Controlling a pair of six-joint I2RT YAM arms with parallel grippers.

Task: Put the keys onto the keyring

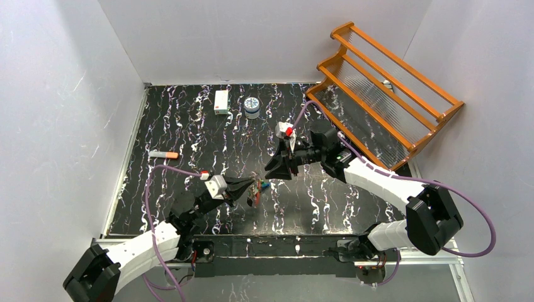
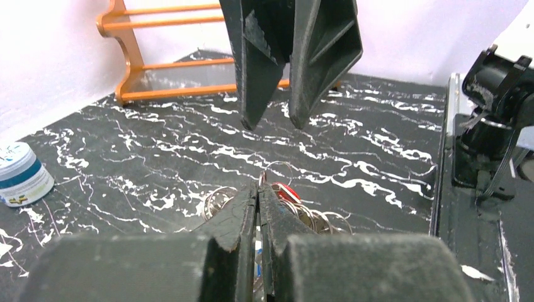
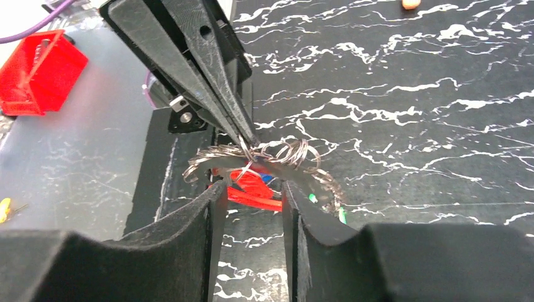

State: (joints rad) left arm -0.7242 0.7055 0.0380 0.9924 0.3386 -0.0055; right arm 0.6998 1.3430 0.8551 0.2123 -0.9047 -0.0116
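Observation:
The keyring (image 3: 284, 153) is a tangle of thin silver loops carrying keys, among them a red-capped key (image 3: 258, 187) and a green-capped one (image 3: 312, 197). It hangs well above the black marbled table, with my left gripper (image 2: 258, 187) shut on it. From above, the bunch (image 1: 255, 192) sits at the tip of the left gripper (image 1: 249, 188). My right gripper (image 3: 252, 189) is open and faces the bunch from close by. Its fingers stop short of the red key without touching it. In the left wrist view the right gripper (image 2: 272, 123) hangs open above the ring.
An orange wooden rack (image 1: 384, 88) leans at the back right. A white-and-blue tin (image 1: 252, 106), a white box (image 1: 221, 101) and an orange-tipped tube (image 1: 164, 154) lie on the table. A red basket (image 3: 38, 72) sits beyond the table's near edge.

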